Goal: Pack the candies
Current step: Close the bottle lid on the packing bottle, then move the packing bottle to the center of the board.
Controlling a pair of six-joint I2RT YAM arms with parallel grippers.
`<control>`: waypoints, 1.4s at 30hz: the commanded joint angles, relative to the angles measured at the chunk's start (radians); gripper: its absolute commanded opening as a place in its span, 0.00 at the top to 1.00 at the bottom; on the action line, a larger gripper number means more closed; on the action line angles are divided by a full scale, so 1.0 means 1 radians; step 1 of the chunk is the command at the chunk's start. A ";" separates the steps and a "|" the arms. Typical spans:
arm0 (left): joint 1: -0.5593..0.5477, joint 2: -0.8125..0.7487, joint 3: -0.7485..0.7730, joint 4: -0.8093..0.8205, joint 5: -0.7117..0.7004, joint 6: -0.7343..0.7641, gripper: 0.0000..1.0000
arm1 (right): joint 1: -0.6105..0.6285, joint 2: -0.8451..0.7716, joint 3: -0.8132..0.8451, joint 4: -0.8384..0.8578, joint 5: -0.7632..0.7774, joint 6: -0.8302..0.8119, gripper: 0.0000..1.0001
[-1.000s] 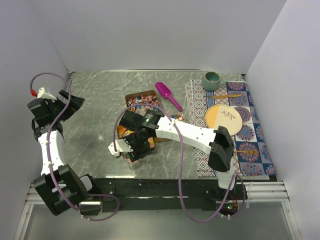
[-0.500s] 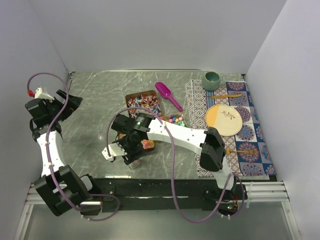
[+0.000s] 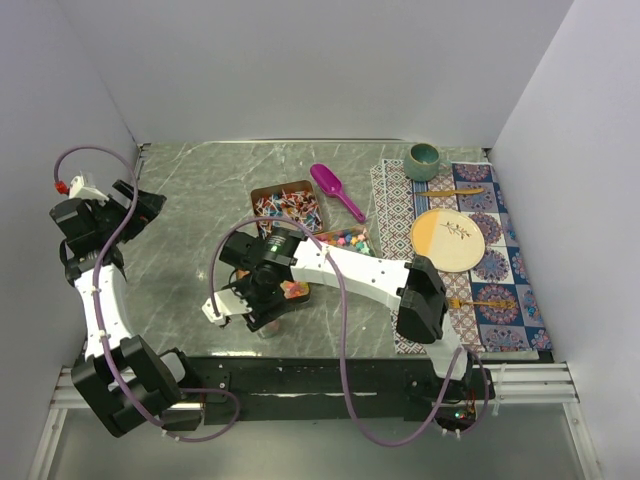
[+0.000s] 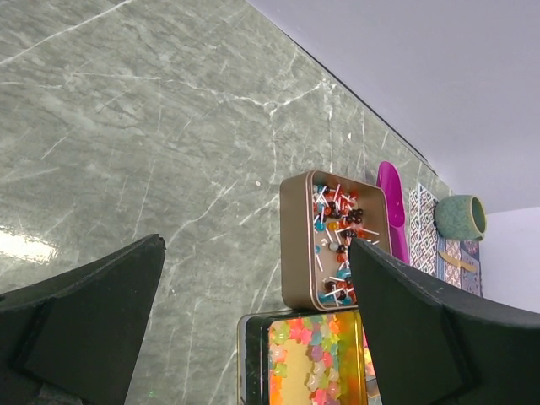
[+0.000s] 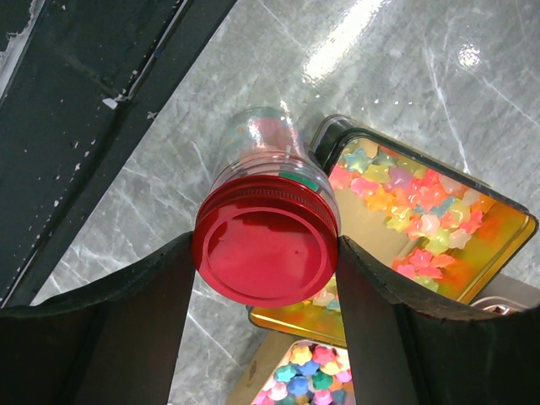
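The candies lie in three open tins: wrapped stick sweets point(image 3: 285, 203) point(image 4: 337, 240), pastel pieces point(image 3: 345, 240) point(image 5: 312, 380) and orange-yellow jelly stars point(image 5: 422, 211) point(image 4: 316, 354). A clear jar point(image 5: 270, 139) with a red lid point(image 5: 266, 249) stands near the table's front edge point(image 3: 266, 326), with some pink and green showing through its wall. My right gripper point(image 5: 266, 253) point(image 3: 262, 302) is shut on the lid, one finger pressed to each side. My left gripper point(image 4: 253, 253) point(image 3: 135, 205) hangs open and empty at the far left, well away from the tins.
A purple scoop point(image 3: 335, 190) point(image 4: 392, 202) lies behind the tins. On the patterned mat point(image 3: 500, 265) at the right are a green cup point(image 3: 424, 160), a plate point(image 3: 448, 238) and wooden cutlery. The black front rail point(image 5: 76, 110) runs just beside the jar.
My right arm's wrist has moved only slightly above the jar. The jar stays where it was. The left arm has hardly moved.
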State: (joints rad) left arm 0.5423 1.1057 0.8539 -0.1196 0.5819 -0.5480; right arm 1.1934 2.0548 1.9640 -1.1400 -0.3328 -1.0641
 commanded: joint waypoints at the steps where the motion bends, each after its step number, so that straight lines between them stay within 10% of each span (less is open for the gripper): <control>1: 0.004 -0.026 -0.004 0.040 0.029 -0.026 0.03 | 0.006 0.034 0.058 -0.047 0.021 -0.005 0.35; 28: 0.004 0.002 0.005 0.060 0.058 -0.027 0.02 | 0.006 0.114 0.067 -0.067 0.008 0.072 0.24; 42: -0.008 0.023 0.014 0.080 0.121 -0.003 0.02 | -0.001 0.013 -0.138 0.028 0.043 0.174 0.42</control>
State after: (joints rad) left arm 0.5419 1.1297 0.8455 -0.1009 0.6464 -0.5697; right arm 1.1969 2.0907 1.9236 -1.0927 -0.3138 -0.9310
